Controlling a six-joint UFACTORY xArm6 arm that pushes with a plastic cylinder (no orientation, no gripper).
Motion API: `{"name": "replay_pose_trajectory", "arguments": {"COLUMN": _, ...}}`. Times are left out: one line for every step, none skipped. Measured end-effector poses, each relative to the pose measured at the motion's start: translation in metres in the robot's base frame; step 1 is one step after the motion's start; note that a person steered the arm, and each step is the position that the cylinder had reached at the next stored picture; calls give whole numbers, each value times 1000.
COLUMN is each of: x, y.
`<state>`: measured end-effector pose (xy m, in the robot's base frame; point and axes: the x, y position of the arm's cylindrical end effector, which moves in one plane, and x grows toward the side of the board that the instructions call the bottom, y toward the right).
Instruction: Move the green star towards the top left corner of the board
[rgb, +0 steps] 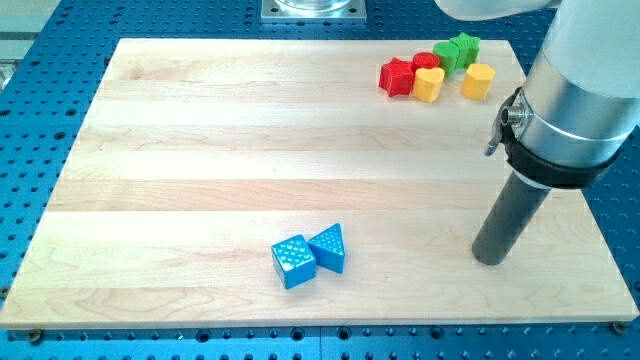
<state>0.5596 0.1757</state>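
The green star (466, 47) lies at the view's top right of the wooden board (200, 150), in a cluster with a green block (447, 59), a red star (397, 77), a red block (427, 62), a yellow heart (429, 85) and a yellow block (478, 81). My tip (489, 260) rests on the board at the view's lower right, far below that cluster and well right of the blue blocks.
A blue cube (293, 262) and a blue triangle (329, 247) touch each other near the view's bottom centre. The board sits on a blue perforated table (40, 90). A metal mount (313, 9) is at the view's top edge.
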Motion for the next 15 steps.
{"name": "replay_pose_trajectory", "arguments": {"x": 0, "y": -6}}
{"name": "replay_pose_trajectory", "arguments": {"x": -48, "y": -9}}
{"name": "replay_pose_trajectory", "arguments": {"x": -100, "y": 12}}
{"name": "replay_pose_trajectory", "arguments": {"x": -127, "y": 67}}
{"name": "replay_pose_trajectory", "arguments": {"x": -159, "y": 125}}
{"name": "replay_pose_trajectory", "arguments": {"x": -158, "y": 129}}
{"name": "replay_pose_trajectory", "arguments": {"x": -190, "y": 139}}
{"name": "replay_pose_trajectory", "arguments": {"x": -227, "y": 170}}
{"name": "replay_pose_trajectory", "arguments": {"x": -249, "y": 166}}
{"name": "replay_pose_trajectory", "arguments": {"x": -281, "y": 154}}
{"name": "replay_pose_trajectory", "arguments": {"x": -311, "y": 148}}
{"name": "replay_pose_trajectory", "arguments": {"x": -328, "y": 113}}
{"name": "replay_pose_trajectory", "arguments": {"x": -330, "y": 55}}
{"name": "replay_pose_trajectory", "arguments": {"x": -335, "y": 27}}
{"name": "replay_pose_trajectory", "arguments": {"x": -335, "y": 27}}
